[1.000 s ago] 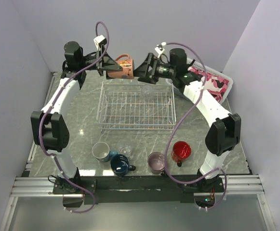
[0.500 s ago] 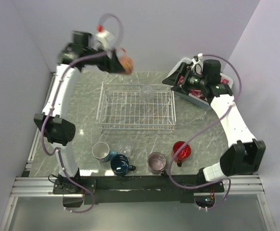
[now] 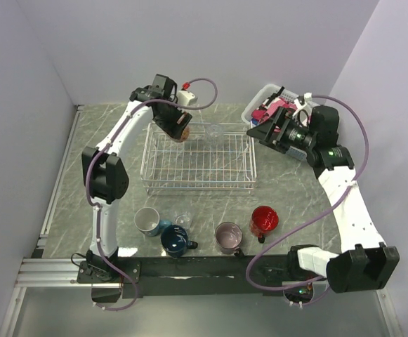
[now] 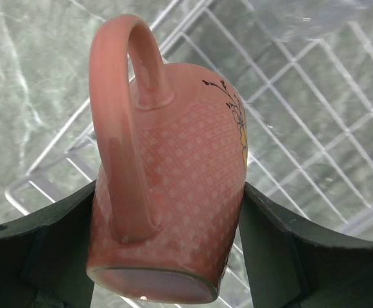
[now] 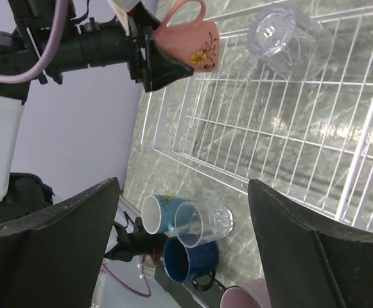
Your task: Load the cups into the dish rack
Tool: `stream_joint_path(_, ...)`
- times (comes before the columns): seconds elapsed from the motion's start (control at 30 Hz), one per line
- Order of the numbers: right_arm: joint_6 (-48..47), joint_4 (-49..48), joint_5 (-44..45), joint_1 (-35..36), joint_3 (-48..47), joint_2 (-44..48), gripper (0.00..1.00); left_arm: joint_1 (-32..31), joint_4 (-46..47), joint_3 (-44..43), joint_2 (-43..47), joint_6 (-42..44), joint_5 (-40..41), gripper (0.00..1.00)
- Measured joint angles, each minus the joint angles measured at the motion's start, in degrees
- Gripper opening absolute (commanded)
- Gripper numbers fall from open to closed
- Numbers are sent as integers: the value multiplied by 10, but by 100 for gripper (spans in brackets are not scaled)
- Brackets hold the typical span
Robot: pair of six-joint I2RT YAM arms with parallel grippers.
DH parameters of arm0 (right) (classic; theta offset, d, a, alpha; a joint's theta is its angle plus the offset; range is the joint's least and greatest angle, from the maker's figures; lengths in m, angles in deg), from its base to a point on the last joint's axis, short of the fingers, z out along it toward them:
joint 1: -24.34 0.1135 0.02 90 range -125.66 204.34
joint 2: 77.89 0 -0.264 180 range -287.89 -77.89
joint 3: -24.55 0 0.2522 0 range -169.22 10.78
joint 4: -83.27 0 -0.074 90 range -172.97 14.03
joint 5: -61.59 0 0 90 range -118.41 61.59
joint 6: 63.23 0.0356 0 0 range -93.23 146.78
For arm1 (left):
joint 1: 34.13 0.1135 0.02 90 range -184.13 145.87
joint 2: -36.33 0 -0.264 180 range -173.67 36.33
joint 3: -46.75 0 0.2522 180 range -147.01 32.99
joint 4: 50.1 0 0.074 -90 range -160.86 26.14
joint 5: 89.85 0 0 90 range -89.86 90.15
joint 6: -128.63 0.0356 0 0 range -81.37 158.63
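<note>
A salmon-orange mug [image 4: 173,186] with a flower print is clamped across its body by my left gripper [image 4: 168,199], base toward the wrist camera, above the far-left corner of the wire dish rack [image 3: 198,163]. In the top view that mug [image 3: 182,129] hangs at the rack's back edge. A clear glass [image 3: 214,132] lies in the rack's far side. My right gripper [image 3: 269,130] stands open and empty, off the rack's far-right corner. Along the near edge stand a teal mug [image 3: 147,220], a clear glass [image 3: 183,220], a navy mug [image 3: 175,240], a mauve mug [image 3: 227,236] and a red mug [image 3: 265,220].
A white plastic basket [image 3: 254,109] holding pink cloth sits at the back right, behind my right gripper. Walls close in the table on three sides. The right wrist view shows the rack [image 5: 237,128] and the near cups from the side.
The two grippers met at the salmon mug at the back, then parted. My left arm brought the mug down to the rack's far-left corner, and the right arm drew back to the right.
</note>
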Motion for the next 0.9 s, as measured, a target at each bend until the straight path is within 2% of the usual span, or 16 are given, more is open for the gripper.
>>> stream_joint_path(0.17, 5, -2, -2, -9, 34, 23, 88, -24, 16, 3, -21, 19, 44, 1)
stream_joint_path(0.4, 15, -12, -9, -11, 62, 33, 85, -68, 25, 22, -34, 29, 51, 1)
stream_joint_path(0.7, 26, -22, -18, -11, 68, 33, 84, -68, 54, 62, -34, 42, 44, 1)
stream_joint_path(0.73, 26, -22, -18, -11, 68, 33, 84, -66, 61, 66, -34, 43, 44, 5)
stream_joint_path(0.77, 26, -21, -18, -11, 68, 33, 84, -66, 63, 66, -35, 44, 43, 13)
stream_joint_path(0.8, 26, -21, -18, -11, 68, 33, 84, -65, 65, 66, -35, 45, 43, 31)
stream_joint_path(0.87, 27, -21, -18, -11, 68, 33, 84, -64, 69, 65, -36, 45, 43, 46)
stream_joint_path(0.9, 28, -21, -18, -11, 68, 33, 84, -64, 70, 62, -40, 45, 43, 64)
